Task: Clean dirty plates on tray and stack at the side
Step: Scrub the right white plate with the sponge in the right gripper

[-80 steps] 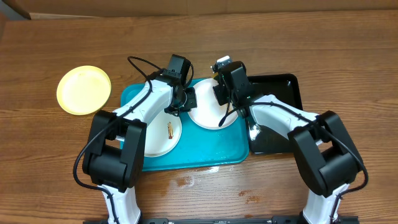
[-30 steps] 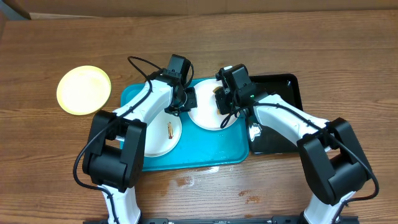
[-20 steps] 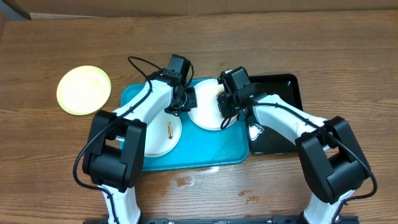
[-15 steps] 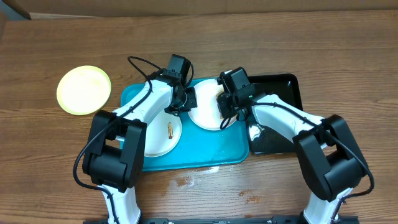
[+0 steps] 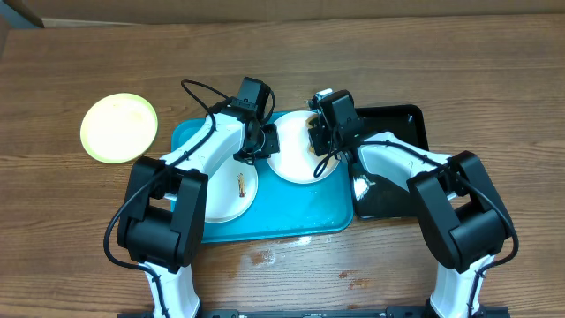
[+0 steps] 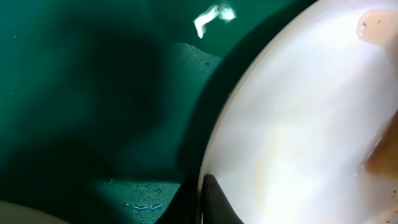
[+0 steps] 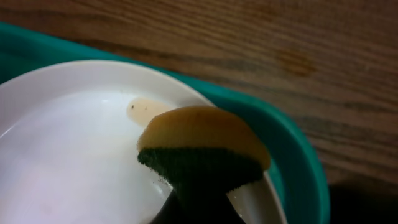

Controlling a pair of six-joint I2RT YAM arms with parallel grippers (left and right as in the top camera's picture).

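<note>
Right end effector (image 5: 315, 134) clamping sponge (image 7: 202, 146) | moved back to plate (image 5: 296, 163) far rim

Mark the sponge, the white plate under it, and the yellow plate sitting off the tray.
sponge (image 7: 205, 134): right wrist view, on its yellow top layer.
white plate (image 5: 290, 161): overhead view, on its bare centre.
yellow plate (image 5: 119, 128): overhead view, on its middle.

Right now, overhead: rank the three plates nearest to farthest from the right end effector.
1. Round white plate at the turquoise plastic tray's far edge, directly under the right end effector and its yellow sponge; turquoise plastic tray.
2. Round white plate with a brown smear, tray's left side.
3. Round pale yellow plate, off the tray, far left.
</note>
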